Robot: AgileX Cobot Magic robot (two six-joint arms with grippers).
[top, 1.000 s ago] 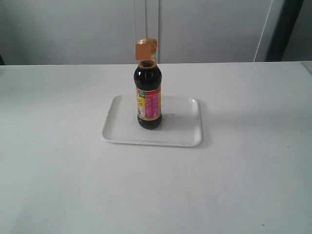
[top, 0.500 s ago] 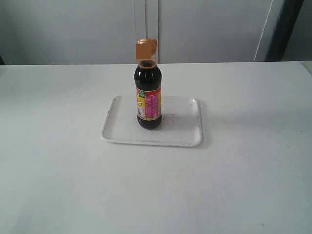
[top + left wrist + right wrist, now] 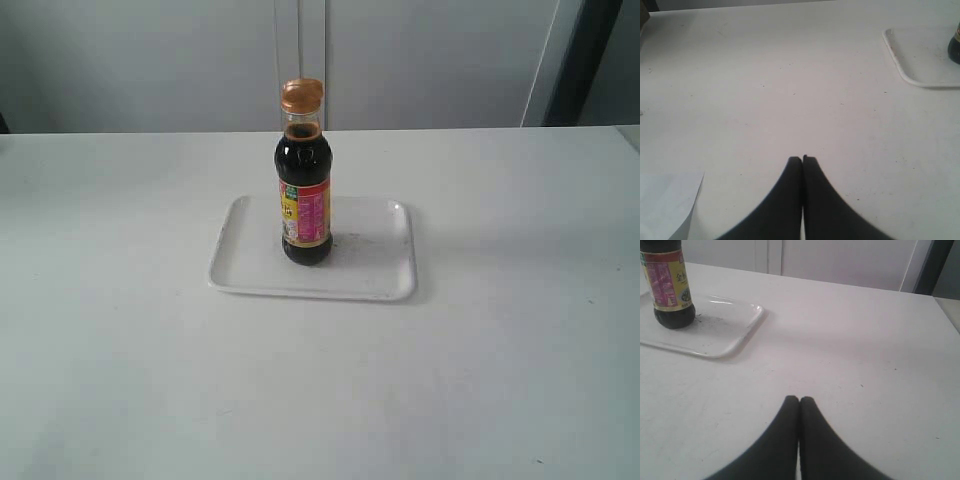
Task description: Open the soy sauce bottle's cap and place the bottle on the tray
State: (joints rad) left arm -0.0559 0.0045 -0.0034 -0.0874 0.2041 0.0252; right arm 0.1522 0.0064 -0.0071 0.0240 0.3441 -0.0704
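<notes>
Left tool [image 3: 802, 159] and right tool [image 3: 799, 399], each fully closed and empty, above the white surface [image 3: 120, 380]. The tray [image 3: 250, 270] lies centrally; the soy sauce bottle [image 3: 304, 215] stands upright on it, the cap [image 3: 301, 95] atop its neck.

- In the left wrist view the soy sauce bottle [image 3: 955, 49] is cut by the picture's edge to a dark sliver, and only the left end of the tray [image 3: 912, 79] shows.
- In the right wrist view the bottle's neck and cap lie beyond the edge.
- Label print is too small to read.
</notes>
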